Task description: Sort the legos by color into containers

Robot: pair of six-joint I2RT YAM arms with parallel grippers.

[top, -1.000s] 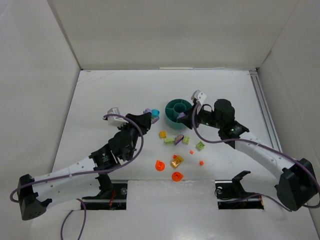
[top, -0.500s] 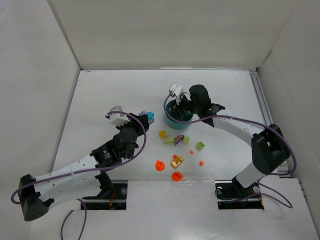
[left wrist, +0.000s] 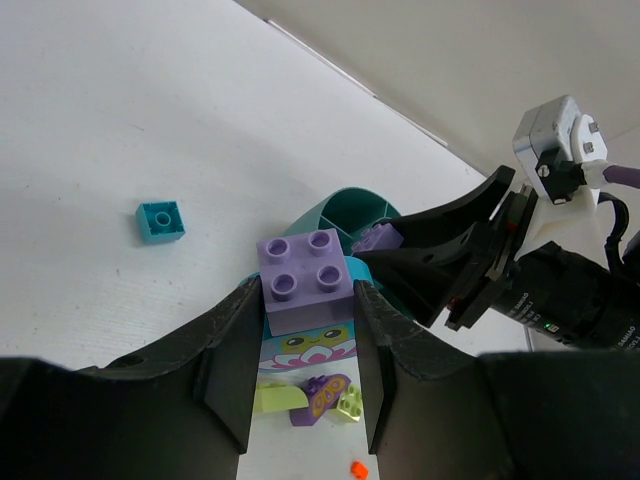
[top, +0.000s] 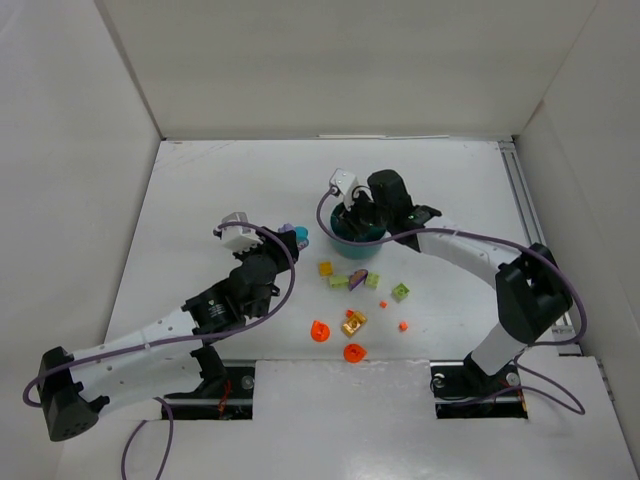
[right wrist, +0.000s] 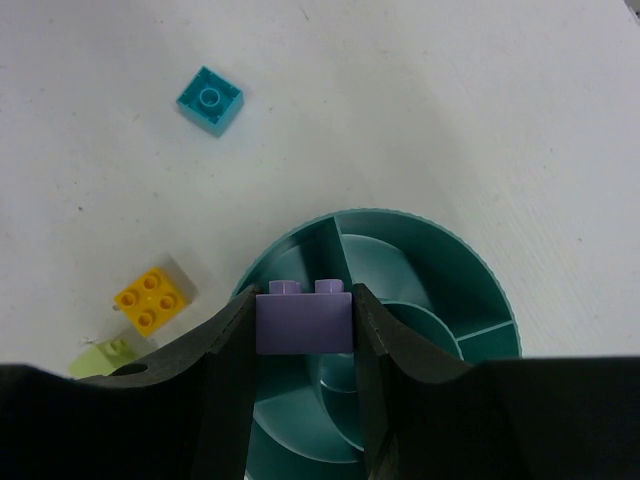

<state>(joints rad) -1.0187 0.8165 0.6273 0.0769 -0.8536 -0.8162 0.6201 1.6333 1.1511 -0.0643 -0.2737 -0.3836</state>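
Right pincer [right wrist: 305,300]: clamped on a purple brick [right wrist: 305,325], held above the teal dish [right wrist: 430,250], presumably for dropping into a section; left pincer [left wrist: 307,310]: gripping a second purple brick [left wrist: 305,272], poised near the dish, likely next in turn; the top view shows orange pieces [top: 320,331] loose on the bench [top: 200,190].

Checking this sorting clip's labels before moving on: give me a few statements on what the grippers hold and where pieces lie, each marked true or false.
1. The left gripper holds a purple four-stud brick. True.
2. The right gripper is open above the teal dish. False: it is shut on a purple brick above the dish.
3. The turquoise brick lies inside the dish. False: it lies on the table, outside it.
4. Two orange round pieces lie on the table, apart from the dish. True.
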